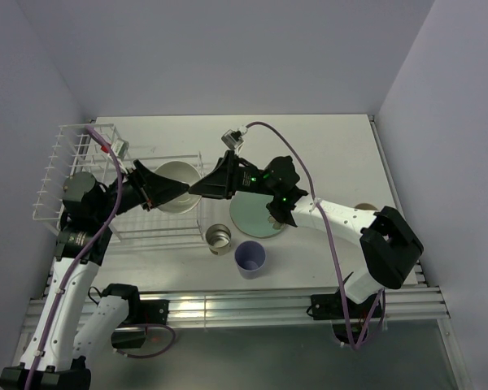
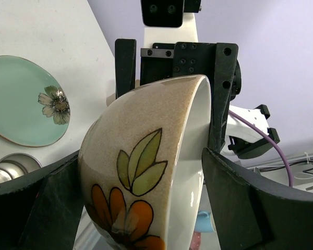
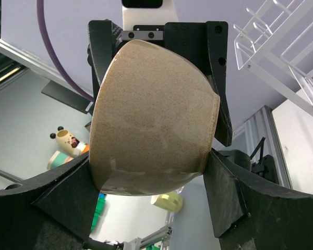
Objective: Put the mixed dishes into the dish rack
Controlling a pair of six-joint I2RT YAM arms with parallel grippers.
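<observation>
The cream bowl (image 1: 176,175), with a leaf and orange flower motif (image 2: 141,172), hangs upright over the right part of the white wire dish rack (image 1: 65,166). My left gripper (image 1: 177,192) and right gripper (image 1: 200,188) meet at it from opposite sides, and only the right one is shut on it (image 3: 151,120). The pale green plate (image 1: 258,214), small steel cup (image 1: 219,237) and lavender cup (image 1: 250,258) stand on the table right of the rack. The beige tumbler (image 1: 363,208) is mostly hidden behind my right arm.
The rack's tall tined side (image 1: 53,175) is at the far left by the wall, and its wires show in the right wrist view (image 3: 281,47). The plate (image 2: 21,104) and steel cup (image 2: 10,169) lie to the right of the held bowl. Pale lavender walls enclose the table.
</observation>
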